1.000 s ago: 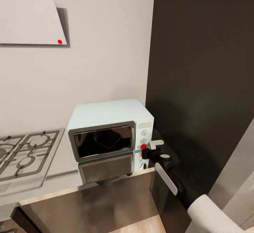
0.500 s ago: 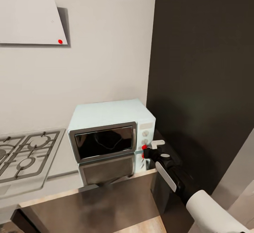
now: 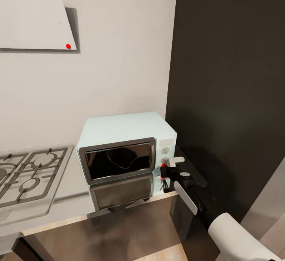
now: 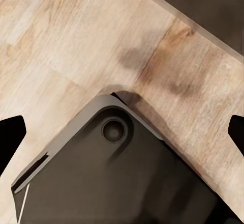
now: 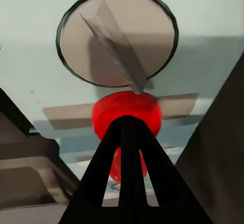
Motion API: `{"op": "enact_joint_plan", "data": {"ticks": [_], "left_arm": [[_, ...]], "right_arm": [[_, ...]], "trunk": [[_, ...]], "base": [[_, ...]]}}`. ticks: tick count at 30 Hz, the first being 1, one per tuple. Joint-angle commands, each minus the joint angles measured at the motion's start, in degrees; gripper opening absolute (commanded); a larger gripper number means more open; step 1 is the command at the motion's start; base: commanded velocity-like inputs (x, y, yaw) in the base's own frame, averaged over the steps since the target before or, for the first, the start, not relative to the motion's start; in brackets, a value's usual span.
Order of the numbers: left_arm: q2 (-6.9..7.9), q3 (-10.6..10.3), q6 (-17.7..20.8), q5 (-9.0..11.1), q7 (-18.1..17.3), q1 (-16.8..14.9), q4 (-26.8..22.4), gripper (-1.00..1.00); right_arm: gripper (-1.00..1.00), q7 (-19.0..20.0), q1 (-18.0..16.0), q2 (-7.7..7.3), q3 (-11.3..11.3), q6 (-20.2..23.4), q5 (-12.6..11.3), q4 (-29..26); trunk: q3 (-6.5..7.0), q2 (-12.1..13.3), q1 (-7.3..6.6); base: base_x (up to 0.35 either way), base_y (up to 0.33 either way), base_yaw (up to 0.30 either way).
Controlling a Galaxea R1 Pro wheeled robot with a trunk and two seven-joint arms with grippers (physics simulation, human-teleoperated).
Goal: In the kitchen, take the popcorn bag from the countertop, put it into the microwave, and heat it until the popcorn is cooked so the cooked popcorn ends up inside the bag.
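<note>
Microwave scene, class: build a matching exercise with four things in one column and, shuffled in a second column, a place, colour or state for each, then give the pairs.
Things:
1. microwave
2. right gripper
3. stove grates
4. red dot

Descriptions:
A. fingers together, tips at the control panel
B. just below the round knob
C. pale mint box, dark glass door shut
D. left of the microwave on the countertop

Pairs: 1-C, 2-A, 3-D, 4-B
</note>
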Motion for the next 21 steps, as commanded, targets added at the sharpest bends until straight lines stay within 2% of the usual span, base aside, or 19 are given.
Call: {"op": "enact_joint_plan", "data": {"ticks": [1, 9, 21], "left_arm": [[-0.09, 0.18, 0.15, 0.67, -0.65, -0.03, -0.07, 1.0], [-0.11, 0.33, 0.17, 0.79, -0.72, -0.03, -0.09, 1.0], [-0.09, 0.26, 0.33, 0.84, -0.73, -0.08, -0.09, 1.0]], "right_arm": [[-1.0, -0.58, -0.06, -0.11, 0.28, 0.13, -0.6, -0.1], [-1.0, -0.58, -0.06, -0.12, 0.28, 0.13, -0.6, -0.1], [-1.0, -0.58, -0.06, -0.13, 0.28, 0.13, -0.58, -0.1]], "trunk": [[-0.07, -0.06, 0.01], [-0.25, -0.46, 0.23], [-2.4, -5.27, 2.87]], "base": [[0.003, 0.0, 0.0], [0.0, 0.0, 0.0], [0.0, 0.0, 0.0]]}}
